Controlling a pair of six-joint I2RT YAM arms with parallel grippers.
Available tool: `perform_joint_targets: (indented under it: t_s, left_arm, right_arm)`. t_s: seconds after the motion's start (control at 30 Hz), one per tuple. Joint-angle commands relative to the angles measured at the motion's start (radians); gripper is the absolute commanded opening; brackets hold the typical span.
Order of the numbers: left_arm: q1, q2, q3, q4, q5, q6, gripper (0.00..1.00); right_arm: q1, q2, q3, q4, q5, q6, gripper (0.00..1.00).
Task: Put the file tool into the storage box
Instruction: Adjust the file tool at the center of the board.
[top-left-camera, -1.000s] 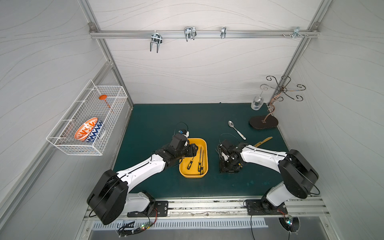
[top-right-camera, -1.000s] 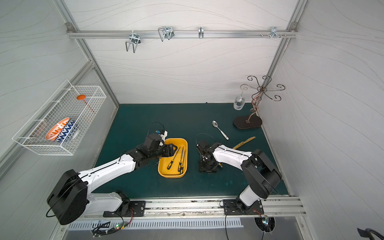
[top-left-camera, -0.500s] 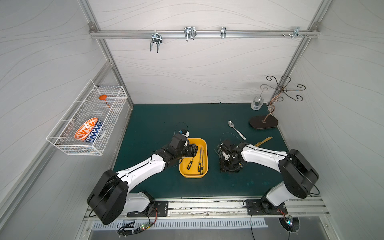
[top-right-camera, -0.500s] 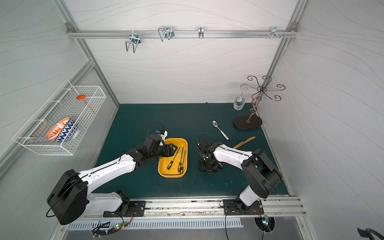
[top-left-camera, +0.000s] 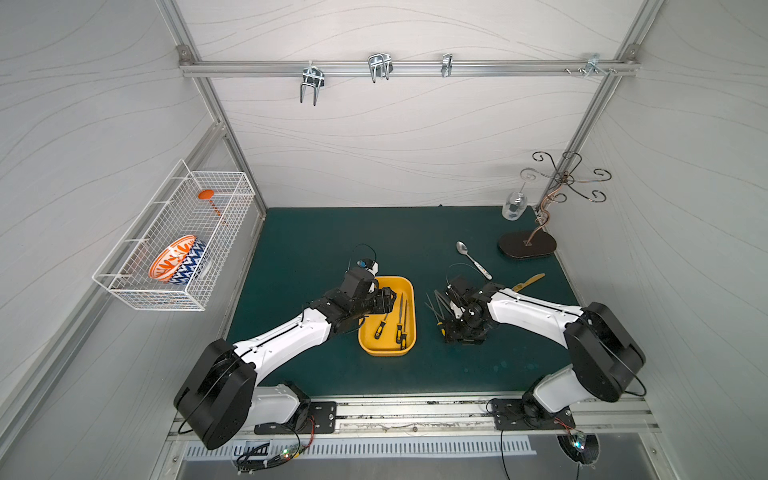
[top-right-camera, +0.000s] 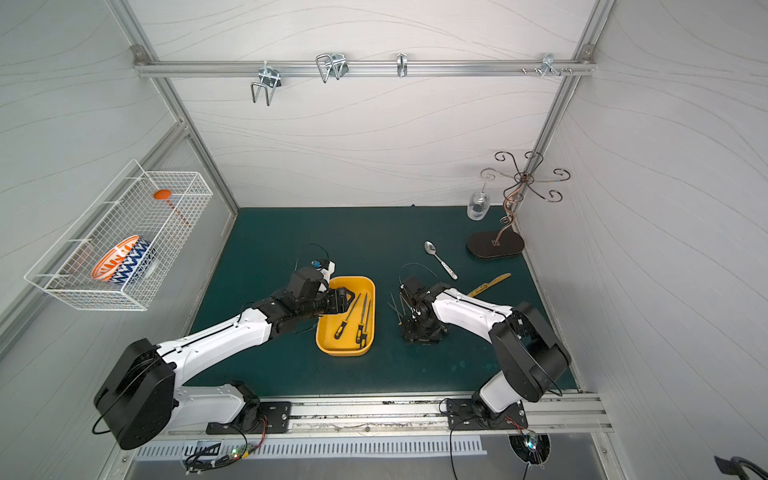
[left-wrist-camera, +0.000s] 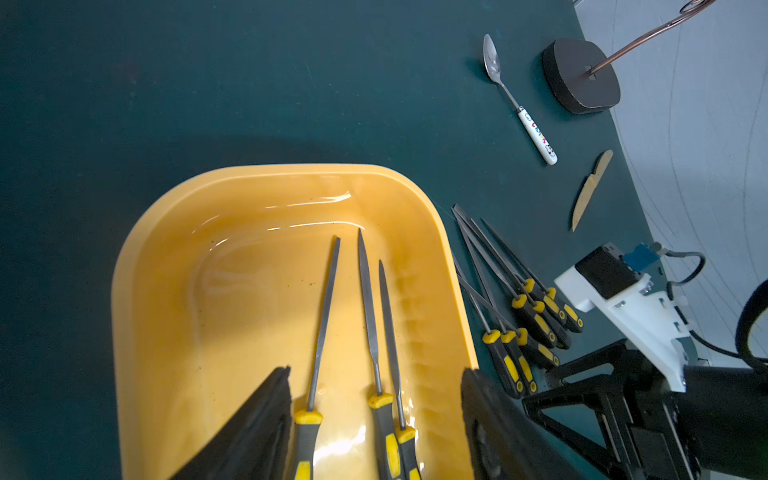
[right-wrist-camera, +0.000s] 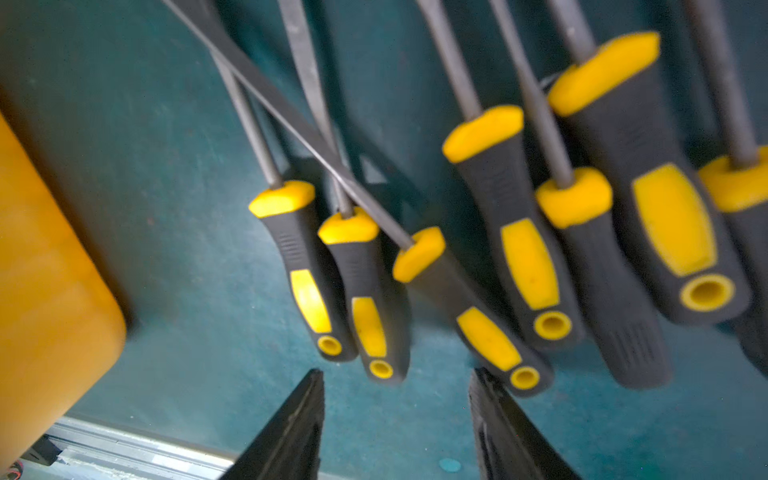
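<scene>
1. Storage box (top-left-camera: 386, 351) carrier first: green counter (top-left-camera: 311, 249), with both arms reaching in from the front edge.
2. White wire basket (top-left-camera: 153, 303): fixed to the left wall above the counter, holding an orange-and-blue patterned bowl (top-left-camera: 176, 264).
3. Storage box itself: shallow yellow tray with rounded corners, near the middle of the front edge, long sides running front to back.
4. Scrolled metal stand (top-left-camera: 527, 246): dark oval base by the back right corner.
5. Left gripper (left-wrist-camera: 376, 372): spread wide, hanging over the storage box from its left side, pinching nothing. Fingers (left-wrist-camera: 266, 415) frame the handles of the files inside in the wrist view.
6. Right gripper (right-wrist-camera: 397, 372): spread as well and empty, aimed down at bare counter just short of the loose files' handle ends. One fingertip close to the nearest handle end, contact impossible to tell.
7. Three file tools (left-wrist-camera: 368, 311): lying inside the storage box, roughly side by side, black-and-yellow handles toward the front edge, tips toward the back.
8. Loose files (left-wrist-camera: 536, 324): cluster on the counter just beside the box's right side, handles toward the front edge, shafts fanned out, one crossing over its neighbours.
9. Spoon (top-left-camera: 473, 259): metal bowl, white patterned handle, between the loose files and the stand.
10. Wooden knife (top-left-camera: 528, 281): near the right edge, beside the right arm.
</scene>
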Motion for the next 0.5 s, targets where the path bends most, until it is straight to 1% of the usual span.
perform_joint_targets:
  t_s: [0.0,0.13,0.23,0.37,0.47]
  left_arm:
    - [0.002,0.007,0.014,0.029,0.003,0.017,0.69]
    - [0.009,0.015,0.016,0.037,0.017,0.008,0.69]
    - [0.012,0.015,0.015,0.040,0.017,0.005,0.69]
    - [0.013,0.007,0.009,0.040,0.017,0.004,0.69]
    - [0.012,0.001,0.006,0.041,0.013,0.004,0.69]
  right_arm:
    - [-0.004,-0.040,0.004,-0.021,-0.001,0.015,0.59]
    - [-0.003,-0.084,0.030,-0.027,-0.016,0.019,0.58]
    - [0.020,-0.087,0.055,-0.019,-0.048,0.021,0.57]
    - [0.060,-0.027,0.089,-0.004,-0.047,0.010,0.56]
    - [0.063,0.022,0.095,0.026,-0.055,0.015,0.55]
